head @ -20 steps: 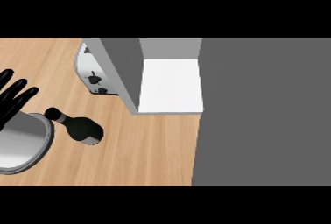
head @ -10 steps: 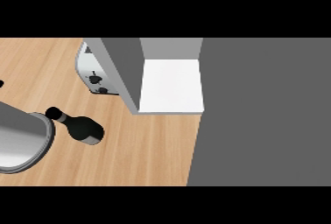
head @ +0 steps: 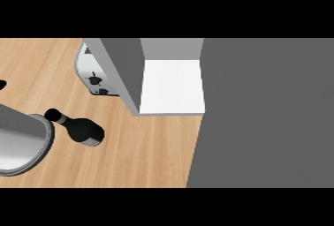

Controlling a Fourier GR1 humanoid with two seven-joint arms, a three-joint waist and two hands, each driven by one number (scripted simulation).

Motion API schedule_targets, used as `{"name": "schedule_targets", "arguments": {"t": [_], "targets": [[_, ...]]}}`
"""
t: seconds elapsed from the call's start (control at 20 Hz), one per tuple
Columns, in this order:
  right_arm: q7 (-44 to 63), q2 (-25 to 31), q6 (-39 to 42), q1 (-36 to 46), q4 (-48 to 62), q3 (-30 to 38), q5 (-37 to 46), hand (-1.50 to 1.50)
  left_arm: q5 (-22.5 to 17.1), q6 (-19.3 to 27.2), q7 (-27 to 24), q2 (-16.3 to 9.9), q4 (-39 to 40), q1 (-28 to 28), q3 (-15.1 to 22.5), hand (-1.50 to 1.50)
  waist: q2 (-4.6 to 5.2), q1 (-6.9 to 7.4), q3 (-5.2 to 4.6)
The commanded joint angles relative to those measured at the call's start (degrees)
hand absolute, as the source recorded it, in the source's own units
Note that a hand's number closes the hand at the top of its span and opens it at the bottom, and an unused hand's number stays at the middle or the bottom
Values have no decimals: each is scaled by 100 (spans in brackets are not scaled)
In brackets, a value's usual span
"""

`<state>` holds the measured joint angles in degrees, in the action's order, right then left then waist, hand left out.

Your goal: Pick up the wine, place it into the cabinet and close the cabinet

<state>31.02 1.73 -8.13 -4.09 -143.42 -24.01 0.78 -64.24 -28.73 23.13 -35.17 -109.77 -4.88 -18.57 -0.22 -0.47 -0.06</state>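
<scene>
The wine bottle is dark and stands upright on the wooden counter, neck pointing up-left in the picture. A round grey object stands just left of it, its edge close to the bottle's neck. Only a black sliver of my left hand shows at the left edge, apart from the bottle. The cabinet stands open at the upper middle with a white shelf inside. Its grey left side wall faces the bottle. My right hand is out of the picture.
A silver toaster with black knobs stands behind the cabinet's left side wall, at the upper left. The cabinet's open dark grey door fills the right side.
My left hand has slid off to the left, from fully shown with spread fingers to a sliver at the edge. The round grey object has stayed in place. The bottle and cabinet have not moved.
</scene>
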Motion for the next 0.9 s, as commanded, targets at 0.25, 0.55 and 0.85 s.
{"name": "schedule_targets", "arguments": {"t": [0.25,0.55,0.85], "targets": [[743,334,-300,247,-1024,45,549,-150,528,-236,-23,226,435,-192,119,-150,8,-21,0],[860,514,-560,269,-1107,-254,801,-150,1361,-701,-501,642,1052,-102,232,-150,3,-81,-6],[1006,590,-841,506,-1155,-532,972,-150,1901,-913,-840,885,1586,-395,270,-150,0,-98,-9]]}}
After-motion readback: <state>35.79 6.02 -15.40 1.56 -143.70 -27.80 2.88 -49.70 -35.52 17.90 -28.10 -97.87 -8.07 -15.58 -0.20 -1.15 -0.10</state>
